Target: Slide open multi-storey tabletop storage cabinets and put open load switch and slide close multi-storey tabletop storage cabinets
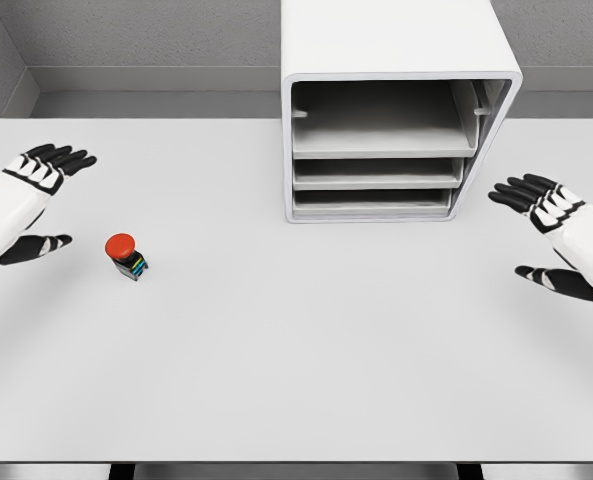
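A small switch with a red round button on a dark body stands on the white table at the left. The white multi-storey cabinet sits at the back centre-right, its three drawer trays facing me. My left hand hovers just left of the switch, fingers spread and holding nothing. My right hand floats to the right of the cabinet's lower front, also open and holding nothing.
The white tabletop stretches wide in front of me, with its front edge near the bottom of the view. Grey walls stand behind the cabinet.
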Tool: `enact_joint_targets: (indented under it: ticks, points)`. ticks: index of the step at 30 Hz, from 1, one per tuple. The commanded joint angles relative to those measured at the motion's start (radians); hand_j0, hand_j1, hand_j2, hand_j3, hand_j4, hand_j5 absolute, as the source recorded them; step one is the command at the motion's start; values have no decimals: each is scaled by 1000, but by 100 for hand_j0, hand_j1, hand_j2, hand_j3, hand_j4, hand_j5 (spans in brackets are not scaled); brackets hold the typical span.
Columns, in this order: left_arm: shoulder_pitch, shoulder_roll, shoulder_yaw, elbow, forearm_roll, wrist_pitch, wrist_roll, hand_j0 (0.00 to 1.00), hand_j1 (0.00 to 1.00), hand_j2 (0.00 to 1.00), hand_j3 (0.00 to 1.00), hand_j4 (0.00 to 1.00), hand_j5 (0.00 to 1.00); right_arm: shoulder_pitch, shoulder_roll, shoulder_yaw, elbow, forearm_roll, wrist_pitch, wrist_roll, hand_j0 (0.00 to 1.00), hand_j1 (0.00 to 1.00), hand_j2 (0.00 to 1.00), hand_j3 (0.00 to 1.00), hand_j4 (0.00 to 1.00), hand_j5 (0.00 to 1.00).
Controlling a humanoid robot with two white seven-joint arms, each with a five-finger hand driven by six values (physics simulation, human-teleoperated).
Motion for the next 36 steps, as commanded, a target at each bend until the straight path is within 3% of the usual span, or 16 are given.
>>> enact_joint_targets:
  ticks: [1,4,9,10,12,15,20,25,27,29,36]
  points:
    - [-2,2,3,-2,6,1,-37,100,100,100,100,100,100,0,1,5,-8,-3,-1,-1,100,100,100,100,100,100]
    - [-5,3,8,0,11,1,-42,100,100,100,100,100,100,-5,1,5,-6,-3,-1,-1,100,100,100,100,100,100]
    - [-52,-3,25,-2,46,1,-269,100,100,100,100,100,100,-31,22,42,-6,29,-1,-1,99,99,99,99,99,99]
    - [-63,-5,25,-2,63,1,-327,100,100,100,100,100,100,-37,22,42,-6,32,-1,-1,91,91,91,91,91,91]
    - [-78,-5,25,0,129,1,-439,100,100,100,100,100,100,-52,22,45,-6,35,-1,-1,85,85,85,85,85,85]
    - [-103,-5,26,11,221,1,-439,100,100,100,100,100,100,-136,13,137,1,37,-1,-1,81,81,81,81,81,81]
    - [-117,-12,57,-2,222,1,-439,100,100,100,100,100,100,-244,-5,237,3,37,-1,-1,71,71,71,71,71,71]
    - [-86,3,43,-14,203,1,-439,100,100,100,100,100,100,-380,-8,355,11,34,-1,1,71,71,71,71,71,71]
    - [-43,8,43,-58,198,1,-439,100,100,100,100,100,100,-448,-7,421,27,28,-1,1,71,71,71,71,71,71]
    - [-29,8,40,-72,172,1,-439,100,100,100,100,100,100,-472,-8,449,26,28,-1,1,71,71,71,71,71,71]
    - [-31,-6,36,-97,118,1,-439,100,100,100,100,100,100,-624,-36,643,63,-35,-1,-1,71,71,71,71,71,71]
